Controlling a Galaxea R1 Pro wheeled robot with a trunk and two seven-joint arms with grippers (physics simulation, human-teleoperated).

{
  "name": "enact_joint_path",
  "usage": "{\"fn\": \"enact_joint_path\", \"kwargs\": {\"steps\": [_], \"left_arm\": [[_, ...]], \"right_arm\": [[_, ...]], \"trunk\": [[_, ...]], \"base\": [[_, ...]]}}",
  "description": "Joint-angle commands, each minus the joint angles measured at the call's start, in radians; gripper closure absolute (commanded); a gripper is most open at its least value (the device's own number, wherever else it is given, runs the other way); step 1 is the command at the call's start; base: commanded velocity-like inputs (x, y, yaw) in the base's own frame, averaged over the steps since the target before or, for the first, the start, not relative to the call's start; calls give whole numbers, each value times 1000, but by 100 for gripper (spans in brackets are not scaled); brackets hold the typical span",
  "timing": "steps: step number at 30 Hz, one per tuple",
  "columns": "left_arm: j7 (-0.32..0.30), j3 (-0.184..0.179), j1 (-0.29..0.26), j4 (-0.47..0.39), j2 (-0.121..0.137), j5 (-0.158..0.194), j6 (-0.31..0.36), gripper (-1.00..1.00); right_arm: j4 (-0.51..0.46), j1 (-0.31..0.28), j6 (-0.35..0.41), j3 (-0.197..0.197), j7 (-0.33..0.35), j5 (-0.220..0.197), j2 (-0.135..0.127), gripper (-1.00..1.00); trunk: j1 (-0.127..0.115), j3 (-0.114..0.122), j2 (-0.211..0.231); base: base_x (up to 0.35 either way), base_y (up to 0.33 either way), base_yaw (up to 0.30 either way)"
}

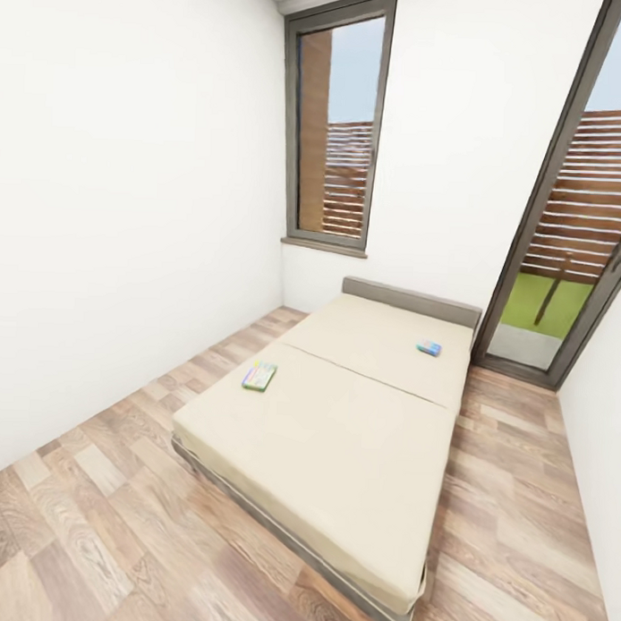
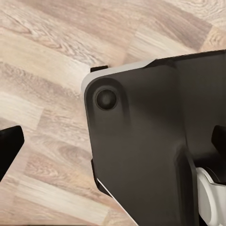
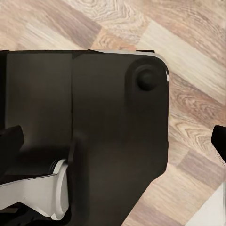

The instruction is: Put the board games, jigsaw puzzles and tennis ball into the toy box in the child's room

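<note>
Wooden floor (image 1: 88,527) lies closest under the head camera, running up to the low bed (image 1: 341,455), which stretches away toward the window (image 1: 339,123) and the glass door (image 1: 573,221) on the right.

Going left to right across the mattress: one board game (image 1: 260,376), green-edged and flat, sits near the bed's left edge — within reach from the floor on that side, I judge. Further right and deeper, near the grey headboard (image 1: 409,299), lies the second board game (image 1: 428,348), small and bluish. The two are well apart.

Both wrist cameras look down past the robot's dark base (image 2: 155,141) onto floorboards, so the arms seem tucked low for driving. Dark fingertips (image 2: 9,141) of the left pincer and fingertips (image 3: 219,139) of the right stand wide apart at the picture edges — both pincers look open, holding nothing and far from either game.
</note>
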Motion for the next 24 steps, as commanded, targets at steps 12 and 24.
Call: {"fn": "enact_joint_path", "kwargs": {"steps": [12,24], "left_arm": [[0,0,-1,1,0,-7,-4,-100],[0,1,-1,1,0,-7,-4,-100]], "right_arm": [[0,0,-3,1,-1,3,0,-100],[0,0,-3,1,-1,5,0,-100]], "trunk": [[1,-2,-2],[1,-2,-2]], "base": [[-60,0,282],[-69,0,282]]}}
